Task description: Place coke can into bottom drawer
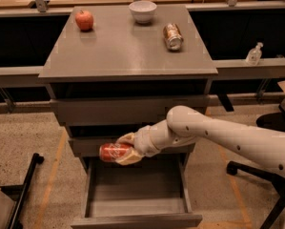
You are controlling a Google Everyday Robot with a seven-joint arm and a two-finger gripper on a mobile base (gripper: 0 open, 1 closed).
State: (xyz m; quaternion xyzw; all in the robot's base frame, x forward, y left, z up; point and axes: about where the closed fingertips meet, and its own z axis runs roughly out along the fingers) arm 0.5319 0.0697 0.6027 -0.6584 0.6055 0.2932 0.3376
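Observation:
My gripper (120, 149) is shut on the coke can (112, 152), a small red can held on its side. It hangs in front of the middle drawer front, just above the back left part of the bottom drawer (137, 204). That drawer is pulled out, a shallow grey tray with nothing in it. My white arm reaches in from the right.
On the grey cabinet top (123, 51) lie a red apple (84, 20), a white bowl (142, 11) and a brownish-gold can (172, 36) on its side. A black frame (25, 190) stands at the lower left, a chair base (266, 185) at the right.

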